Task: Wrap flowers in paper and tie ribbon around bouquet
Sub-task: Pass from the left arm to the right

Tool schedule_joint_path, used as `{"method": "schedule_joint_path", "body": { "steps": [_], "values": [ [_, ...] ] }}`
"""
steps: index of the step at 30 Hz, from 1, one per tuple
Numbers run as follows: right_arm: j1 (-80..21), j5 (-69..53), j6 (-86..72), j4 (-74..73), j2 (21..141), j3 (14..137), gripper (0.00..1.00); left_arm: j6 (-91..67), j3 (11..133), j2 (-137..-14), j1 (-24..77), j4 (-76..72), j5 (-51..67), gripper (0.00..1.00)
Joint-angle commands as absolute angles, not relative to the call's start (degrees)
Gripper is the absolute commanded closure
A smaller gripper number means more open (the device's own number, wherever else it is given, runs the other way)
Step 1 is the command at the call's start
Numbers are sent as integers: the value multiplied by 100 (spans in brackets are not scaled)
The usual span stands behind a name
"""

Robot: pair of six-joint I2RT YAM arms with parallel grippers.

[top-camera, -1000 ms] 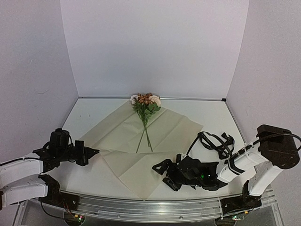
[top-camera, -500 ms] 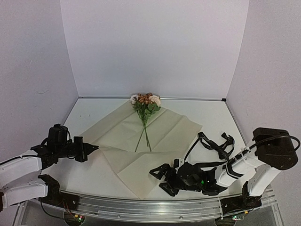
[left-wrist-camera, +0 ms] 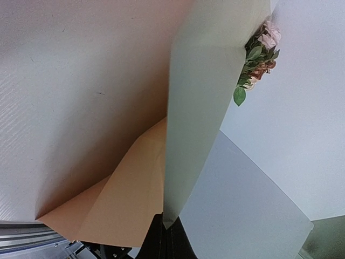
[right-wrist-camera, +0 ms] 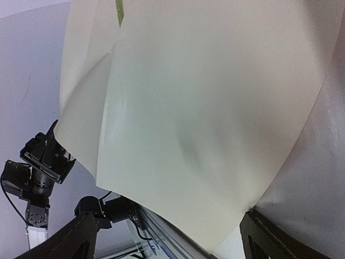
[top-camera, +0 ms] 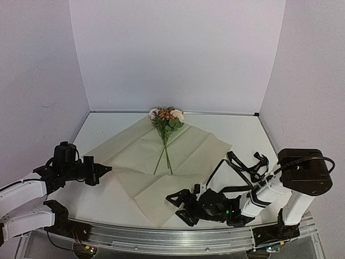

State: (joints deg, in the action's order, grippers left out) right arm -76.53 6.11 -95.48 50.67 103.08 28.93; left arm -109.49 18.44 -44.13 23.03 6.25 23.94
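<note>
The tan paper (top-camera: 178, 156) lies spread on the table with the flowers (top-camera: 167, 121) on it, blooms toward the back wall. My left gripper (top-camera: 105, 169) is shut on the paper's left corner; in the left wrist view that corner (left-wrist-camera: 168, 218) sits pinched between the fingers, lifted into a fold, with the flowers (left-wrist-camera: 259, 54) beyond. My right gripper (top-camera: 177, 208) is open, low at the paper's near corner. The right wrist view is filled by the paper (right-wrist-camera: 205, 108), whose edge hangs between the wide-apart fingers (right-wrist-camera: 269, 237). A black tangle of loops (top-camera: 247, 163) lies at the right; I cannot tell ribbon from cable.
White walls enclose the table on three sides. A metal rail (top-camera: 172, 237) runs along the near edge below both arm bases. The left arm (right-wrist-camera: 38, 162) shows beyond the paper in the right wrist view.
My right gripper has slid left and toward the near edge, alongside the paper's near corner. The left gripper keeps its hold on the left corner and has barely shifted.
</note>
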Motion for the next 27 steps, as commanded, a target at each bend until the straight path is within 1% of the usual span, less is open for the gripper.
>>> {"method": "schedule_joint_path", "body": {
  "steps": [1,4,6,10,13,16,21,23,27],
  "values": [
    [-7665,770,-9454,4386,10634,2883,9,-10884,1964,-4234,2272,732,2488,100],
    [-7638,735,-9356,4389,10662,2998,13,-10878,1911,-4172,2270,695,2543,100],
    [-7582,647,-9291,4375,10773,3144,18,-10806,1888,-4214,2268,671,2628,100],
    [-7469,468,-9176,4276,11049,3503,25,-10569,1826,-4320,2270,679,2787,99],
    [-7424,335,-9166,4259,11160,3625,35,-10216,1815,-4456,2270,740,2905,96],
    [-7411,331,-9130,4136,11098,3670,49,-9882,1748,-4590,2268,741,3013,89],
    [-7356,198,-9096,3963,11151,3906,73,-9746,1368,-4637,2268,300,3104,77],
    [-7327,134,-9109,3937,11181,3985,80,-9559,1337,-4664,2268,323,3152,74],
    [-7299,82,-9181,3929,11192,4039,91,-9127,1289,-4673,2268,481,3263,60]
  ]
}}
